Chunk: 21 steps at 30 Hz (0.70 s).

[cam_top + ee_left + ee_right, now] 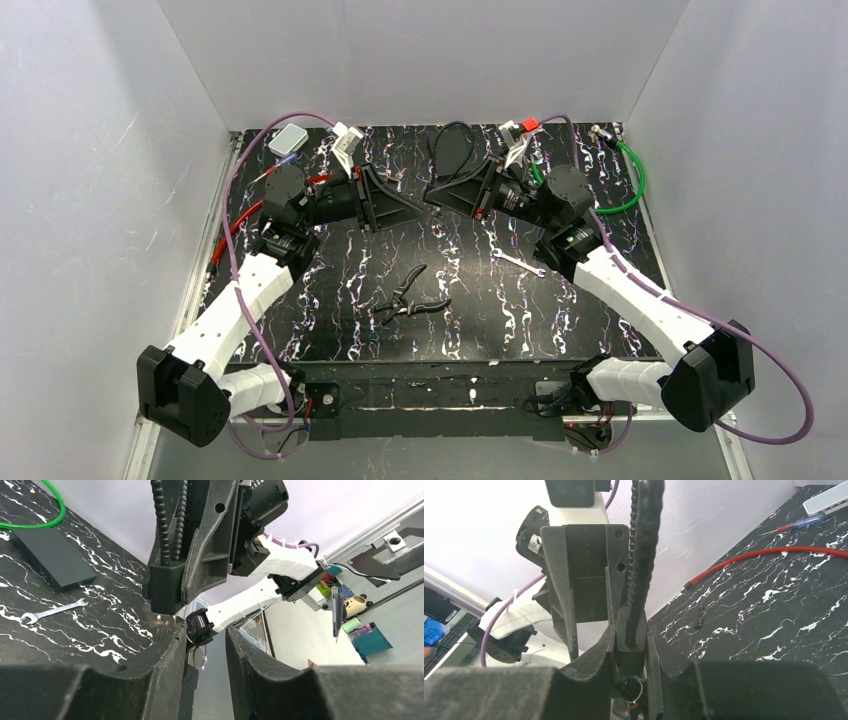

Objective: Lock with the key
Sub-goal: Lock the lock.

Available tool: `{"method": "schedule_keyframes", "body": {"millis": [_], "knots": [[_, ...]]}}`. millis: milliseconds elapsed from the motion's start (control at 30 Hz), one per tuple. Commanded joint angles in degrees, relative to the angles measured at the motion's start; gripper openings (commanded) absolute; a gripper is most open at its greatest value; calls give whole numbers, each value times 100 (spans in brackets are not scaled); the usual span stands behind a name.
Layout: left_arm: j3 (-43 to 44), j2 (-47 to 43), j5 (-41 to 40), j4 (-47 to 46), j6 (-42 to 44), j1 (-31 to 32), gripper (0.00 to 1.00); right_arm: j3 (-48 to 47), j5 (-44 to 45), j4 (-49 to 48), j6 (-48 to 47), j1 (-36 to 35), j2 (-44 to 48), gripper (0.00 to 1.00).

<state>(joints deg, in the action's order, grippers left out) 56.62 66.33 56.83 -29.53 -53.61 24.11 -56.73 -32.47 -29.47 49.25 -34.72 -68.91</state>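
Pinching the cable lock point(629, 652) aloft over the table point(330, 300), right gripper point(630, 632) offers its key point(162, 620), apparently already inserted, to left gripper point(205, 629), jaws part-spread & not visibly on it; turn yet to come, approx halfway.

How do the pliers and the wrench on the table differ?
The pliers are dark, with two curved handles; the wrench is bright silver, one slim straight bar. The pliers look bigger and lie near the middle; the wrench lies nearer the right arm. Both lie flat, untouched.
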Motion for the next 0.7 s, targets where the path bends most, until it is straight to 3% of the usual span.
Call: {"method": "schedule_keyframes", "body": {"millis": [0,667], "knots": [[185,111,-331,-184,22,97,30,-429,162,-197,-66,18,-17,1],[137,279,-994,534,471,59,28,-569,202,-82,-30,18,-198,1]]}}
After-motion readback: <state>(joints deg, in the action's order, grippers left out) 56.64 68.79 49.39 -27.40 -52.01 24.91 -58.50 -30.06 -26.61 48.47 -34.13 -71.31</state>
